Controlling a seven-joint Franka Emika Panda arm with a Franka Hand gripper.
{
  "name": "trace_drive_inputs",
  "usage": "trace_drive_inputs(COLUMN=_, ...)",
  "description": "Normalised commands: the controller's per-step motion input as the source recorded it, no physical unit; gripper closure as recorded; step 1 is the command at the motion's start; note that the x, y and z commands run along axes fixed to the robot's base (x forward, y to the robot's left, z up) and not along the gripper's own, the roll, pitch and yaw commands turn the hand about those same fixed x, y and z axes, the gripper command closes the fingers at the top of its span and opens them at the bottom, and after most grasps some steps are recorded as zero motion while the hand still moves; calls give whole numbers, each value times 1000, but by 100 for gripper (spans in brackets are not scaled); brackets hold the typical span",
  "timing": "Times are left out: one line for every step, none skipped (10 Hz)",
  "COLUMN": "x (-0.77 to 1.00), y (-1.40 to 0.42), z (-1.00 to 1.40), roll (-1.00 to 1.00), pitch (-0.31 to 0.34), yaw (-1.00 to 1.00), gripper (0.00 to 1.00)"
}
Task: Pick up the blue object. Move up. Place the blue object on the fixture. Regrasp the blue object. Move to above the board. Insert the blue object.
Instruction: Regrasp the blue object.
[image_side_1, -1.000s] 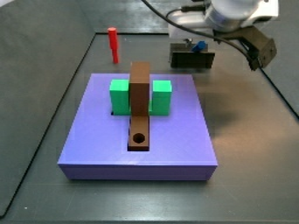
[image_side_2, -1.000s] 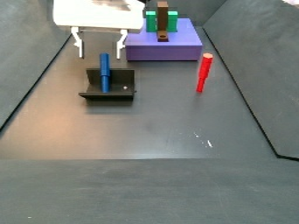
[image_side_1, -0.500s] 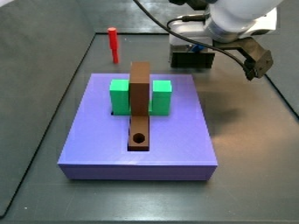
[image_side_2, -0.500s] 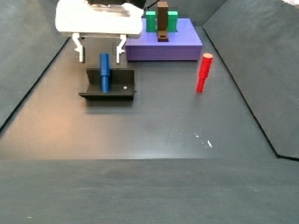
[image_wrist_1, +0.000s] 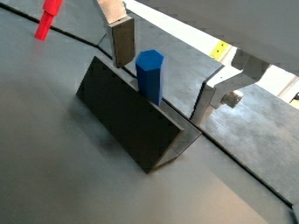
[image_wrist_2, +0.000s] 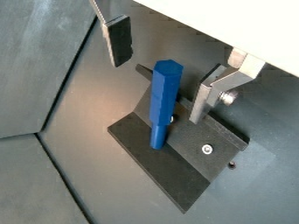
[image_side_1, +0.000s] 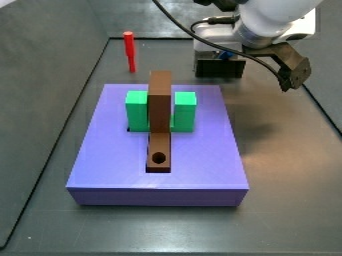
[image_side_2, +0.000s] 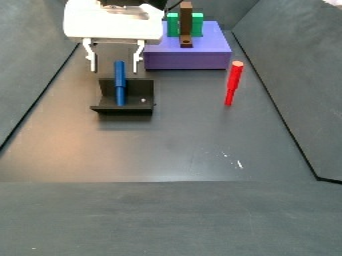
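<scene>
The blue object (image_side_2: 120, 82) is a short blue peg leaning at a slant in the fixture (image_side_2: 123, 103), a small dark holder on the floor. Both wrist views show the peg (image_wrist_1: 149, 74) (image_wrist_2: 162, 101) rising from the fixture (image_wrist_1: 128, 118) (image_wrist_2: 193, 168). My gripper (image_side_2: 114, 58) is open, with one finger on each side of the peg's top and clear gaps between, as both wrist views (image_wrist_1: 163, 83) (image_wrist_2: 158, 85) show. The lavender board (image_side_1: 201, 165) (image_side_2: 207, 58) carries green blocks (image_side_1: 136, 110) and a brown bar (image_side_1: 159, 120) with a round hole (image_side_1: 159, 158).
A red peg (image_side_1: 130, 50) (image_side_2: 234, 82) stands upright on the floor beside the board, and it also shows in a wrist view (image_wrist_1: 49, 17). Raised walls border the grey floor. In a side view my arm hides part of the fixture (image_side_1: 221, 68).
My gripper has come down slightly around the blue peg since a second ago and stays open. The peg and the fixture have not moved.
</scene>
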Motion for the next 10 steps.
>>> trace_drive_inputs(x=0, y=0, z=0, roll=0, pitch=0, yaw=0, gripper=100)
trace_drive_inputs(x=0, y=0, z=0, roll=0, pitch=0, yaw=0, gripper=100)
trace_drive_inputs(x=0, y=0, z=0, roll=0, pitch=0, yaw=0, gripper=100)
trace_drive_inputs(x=0, y=0, z=0, roll=0, pitch=0, yaw=0, gripper=100)
trace_drive_inputs(x=0, y=0, z=0, roll=0, pitch=0, yaw=0, gripper=100)
trace_drive_inputs(x=0, y=0, z=0, roll=0, pitch=0, yaw=0, gripper=100)
trace_drive_inputs(x=0, y=0, z=0, roll=0, pitch=0, yaw=0, gripper=100)
trace_drive_inputs(x=0, y=0, z=0, roll=0, pitch=0, yaw=0, gripper=100)
trace_drive_inputs(x=0, y=0, z=0, roll=0, pitch=0, yaw=0, gripper=100)
trace_drive_inputs(x=0, y=0, z=0, roll=0, pitch=0, yaw=0, gripper=100)
